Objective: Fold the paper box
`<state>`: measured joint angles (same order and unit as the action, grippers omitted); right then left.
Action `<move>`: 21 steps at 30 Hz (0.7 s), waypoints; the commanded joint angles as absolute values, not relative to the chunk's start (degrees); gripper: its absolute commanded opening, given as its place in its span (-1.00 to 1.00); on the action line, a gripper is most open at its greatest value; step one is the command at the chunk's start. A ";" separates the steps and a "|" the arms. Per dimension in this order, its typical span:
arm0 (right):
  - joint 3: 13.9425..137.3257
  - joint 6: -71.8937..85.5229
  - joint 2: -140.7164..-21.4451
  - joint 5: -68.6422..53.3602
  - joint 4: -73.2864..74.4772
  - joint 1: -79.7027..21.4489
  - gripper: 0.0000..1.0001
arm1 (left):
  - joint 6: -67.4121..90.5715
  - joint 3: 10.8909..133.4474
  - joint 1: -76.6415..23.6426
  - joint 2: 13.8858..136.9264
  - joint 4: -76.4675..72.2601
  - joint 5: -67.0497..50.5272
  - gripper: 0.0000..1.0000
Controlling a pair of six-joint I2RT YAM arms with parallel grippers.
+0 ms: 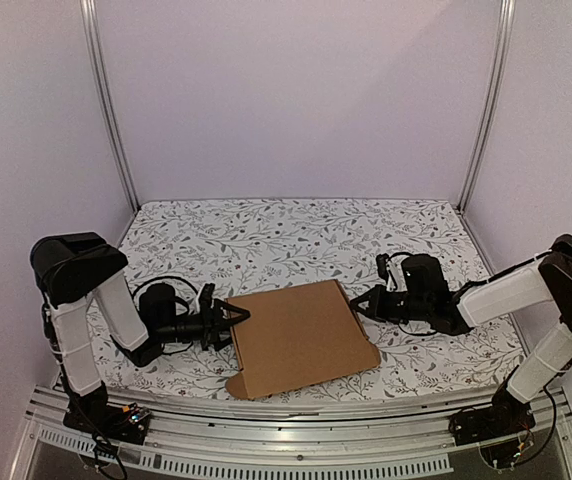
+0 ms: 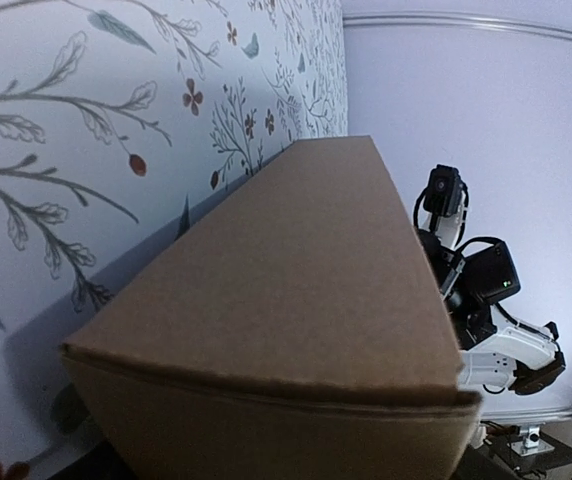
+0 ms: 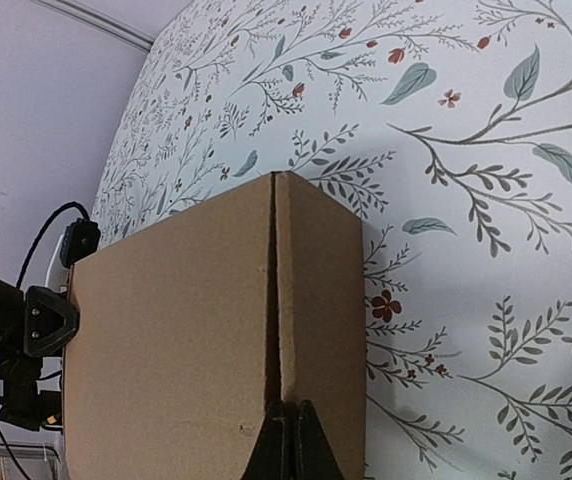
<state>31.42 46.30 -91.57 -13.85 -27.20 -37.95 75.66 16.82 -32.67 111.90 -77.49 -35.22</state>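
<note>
Left arm (image 1: 86,300): stands at the left side of the table. Its white link is folded down and its black forearm reaches right, low over the floral tablecloth (image 1: 266,235).
Left gripper (image 1: 232,325): sits at the left edge of the paper box (image 1: 301,338). From above, its two fingers stand apart, one over the top of the box and one lower, beside that edge. Whether they press on the cardboard cannot be told. Its wrist camera shows no fingers clearly, because the box's near wall and top fill most of the view.
Paper box: plain brown cardboard, closed into a shallow flat box. It lies on the tablecloth near the front of the table, between the two grippers, and is turned slightly askew. A small rounded tab sticks out at its near left corner. In the right wrist view a straight crease runs across the cardboard, away from the fingertips.
Right gripper (image 1: 359,303): sits at the right edge of the box. Its wrist camera shows the two fingertips closed together with nothing between them, their point meeting the cardboard right at the crease.
Right arm (image 1: 526,290): rises from its base at the right front corner, bends at the elbow by the right wall and reaches left and down toward the box.
</note>
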 commanded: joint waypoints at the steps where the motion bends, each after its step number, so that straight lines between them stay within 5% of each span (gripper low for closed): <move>1: 29.17 46.08 -92.39 -10.97 -17.40 -37.71 -1.00 | 75.41 16.34 -33.31 113.20 -75.79 -36.10 0.28; 11: 30.77 42.60 -88.01 -9.32 -11.00 -37.75 -0.99 | 74.62 16.43 -33.17 110.46 -72.64 -35.83 -0.13; 21: 35.43 29.35 -73.16 -5.63 2.67 -38.50 -0.28 | 69.88 20.00 -32.63 99.85 -55.08 -35.92 -0.26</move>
